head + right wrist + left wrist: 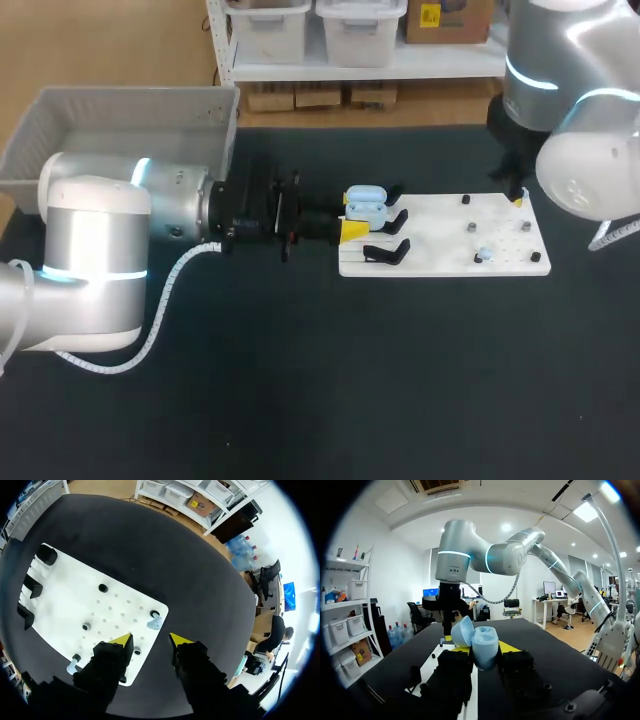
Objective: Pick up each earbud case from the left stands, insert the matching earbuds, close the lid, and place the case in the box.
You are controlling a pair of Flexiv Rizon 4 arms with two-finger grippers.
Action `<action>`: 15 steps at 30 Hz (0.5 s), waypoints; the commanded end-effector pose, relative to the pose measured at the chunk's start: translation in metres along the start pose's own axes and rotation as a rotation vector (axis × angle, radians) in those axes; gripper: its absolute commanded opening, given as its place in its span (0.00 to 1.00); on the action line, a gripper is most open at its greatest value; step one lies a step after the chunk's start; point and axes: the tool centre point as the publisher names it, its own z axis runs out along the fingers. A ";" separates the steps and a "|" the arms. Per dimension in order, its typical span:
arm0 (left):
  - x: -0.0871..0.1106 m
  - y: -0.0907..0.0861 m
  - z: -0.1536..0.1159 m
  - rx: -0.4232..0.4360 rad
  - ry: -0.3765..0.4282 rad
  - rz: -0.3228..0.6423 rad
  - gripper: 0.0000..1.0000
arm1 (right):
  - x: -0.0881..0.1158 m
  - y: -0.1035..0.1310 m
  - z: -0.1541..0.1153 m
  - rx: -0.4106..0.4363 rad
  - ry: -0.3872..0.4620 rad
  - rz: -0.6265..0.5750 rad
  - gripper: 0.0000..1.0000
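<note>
A light blue earbud case (484,647) with its lid (462,631) swung up sits between the yellow tips of my left gripper (483,649), which is shut on it. The head view shows the same case (366,206) at the left end of the white board (440,245), over the black stands (387,252), with my left gripper (350,228) on it. My right gripper (150,641) hangs above the board's far corner, open with nothing between its fingers. A light blue earbud (154,623) rests on the board just ahead of its tips. Another earbud (71,668) lies beside its finger.
A grey bin (120,130) stands at the table's back left. Small dark pegs (103,587) dot the white board (75,600), and three black stands (32,587) line its left end. Dark table surface surrounds the board.
</note>
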 end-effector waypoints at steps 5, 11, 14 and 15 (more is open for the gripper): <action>0.001 -0.002 0.000 -0.007 -0.004 0.004 0.00 | -0.011 -0.004 0.008 -0.020 0.020 -0.003 0.44; 0.001 -0.002 0.000 -0.007 -0.004 0.004 0.00 | -0.012 -0.004 0.015 -0.020 0.030 -0.003 0.43; 0.001 -0.002 0.000 -0.007 -0.004 0.004 0.00 | -0.012 -0.005 0.016 -0.022 0.029 0.000 0.42; 0.001 -0.002 0.000 -0.007 -0.004 0.004 0.00 | -0.012 -0.005 0.016 -0.023 0.029 0.004 0.42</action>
